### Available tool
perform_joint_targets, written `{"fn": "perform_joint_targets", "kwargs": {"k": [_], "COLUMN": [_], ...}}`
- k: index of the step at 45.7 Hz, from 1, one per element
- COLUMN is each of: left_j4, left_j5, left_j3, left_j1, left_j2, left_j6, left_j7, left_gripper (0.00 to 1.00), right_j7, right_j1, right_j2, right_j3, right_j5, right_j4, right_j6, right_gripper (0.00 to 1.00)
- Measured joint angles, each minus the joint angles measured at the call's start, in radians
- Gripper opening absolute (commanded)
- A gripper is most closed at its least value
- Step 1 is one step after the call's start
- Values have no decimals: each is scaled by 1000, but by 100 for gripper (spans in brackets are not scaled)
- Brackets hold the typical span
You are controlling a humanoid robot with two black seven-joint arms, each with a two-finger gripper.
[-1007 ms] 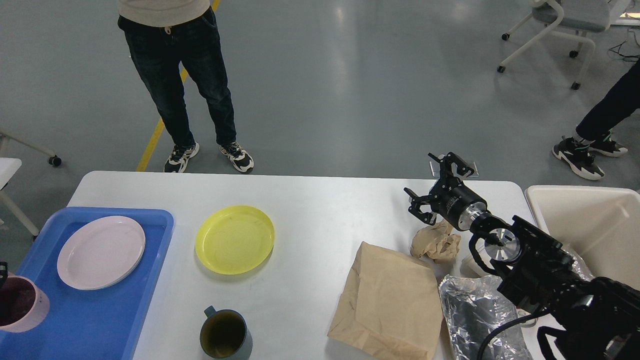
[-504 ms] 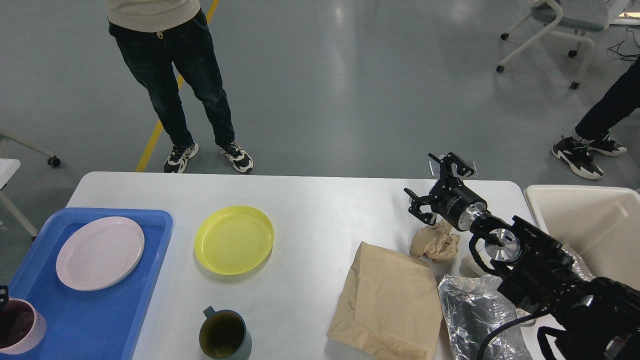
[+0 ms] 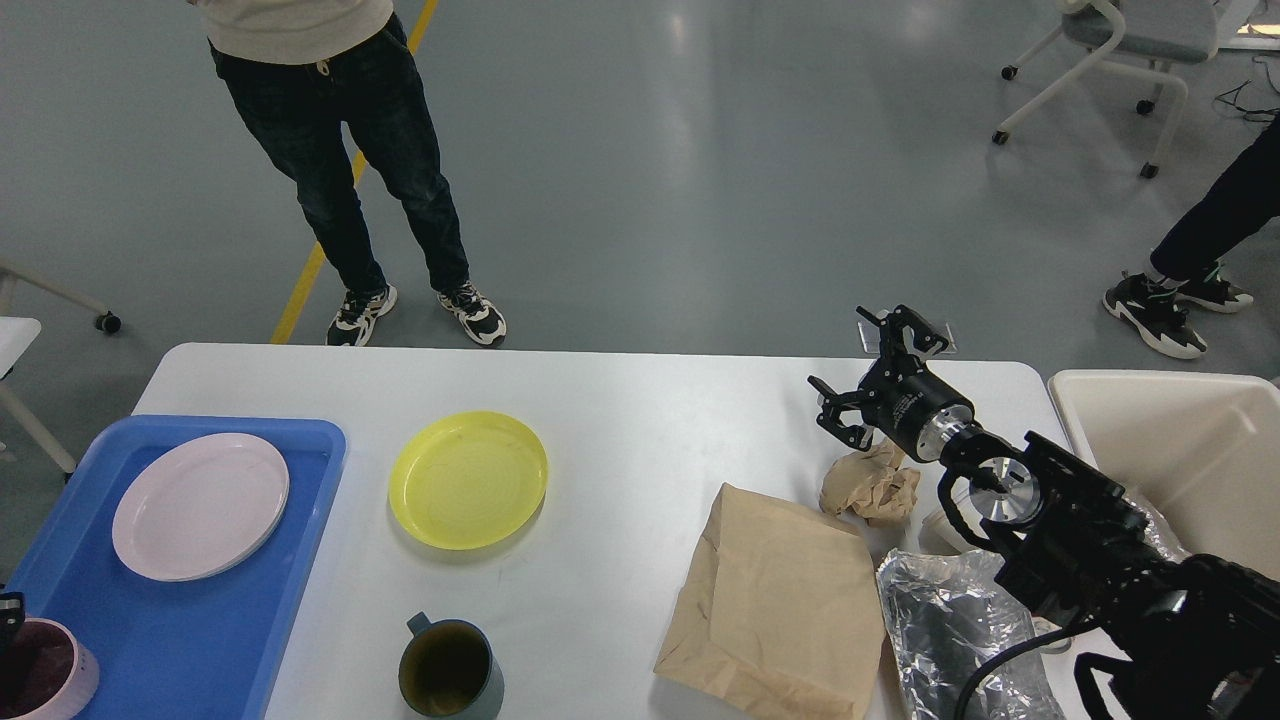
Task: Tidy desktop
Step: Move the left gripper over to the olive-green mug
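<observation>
The white desktop (image 3: 640, 400) holds a yellow plate (image 3: 468, 479), a grey-green mug (image 3: 450, 668), a flat brown paper bag (image 3: 780, 600), a crumpled brown paper ball (image 3: 872, 484) and a silver foil bag (image 3: 945, 625). My right gripper (image 3: 868, 372) is open and empty, held just above and behind the paper ball. Only a dark sliver of my left gripper (image 3: 8, 606) shows at the bottom left edge, at the rim of a pink cup (image 3: 45, 672) low over the blue tray (image 3: 200, 620).
A pink plate (image 3: 200, 505) lies in the blue tray. A cream bin (image 3: 1180, 450) stands off the desktop's right end. A person (image 3: 340, 150) stands beyond the far edge, another person's legs (image 3: 1190, 270) and a wheeled chair (image 3: 1120, 60) at the far right.
The pink cup and my left gripper have moved down towards the bottom left corner. The standing person has shifted slightly. My right arm has not moved.
</observation>
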Motion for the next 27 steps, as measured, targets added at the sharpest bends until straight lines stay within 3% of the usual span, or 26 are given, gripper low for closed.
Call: {"fn": "perform_joint_targets", "kwargs": {"k": [6,18,27], "left_j4": [5,7,2], "left_j5": [0,3,5], "left_j3": [-7,-5,-4], "left_j1": [0,8,5], "left_j2": [0,-1,-1], "left_j6": [0,0,0], "left_j7": [4,7,5], "left_gripper": [35,56,86], "right_j7": [0,0,0], "right_j1": [0,0,0], "right_j2": [0,0,0], "right_j3": [0,0,0], "right_j5": [0,0,0], "right_j4": [0,0,0], "right_j6": [0,0,0], "right_gripper": [100,100,100]}}
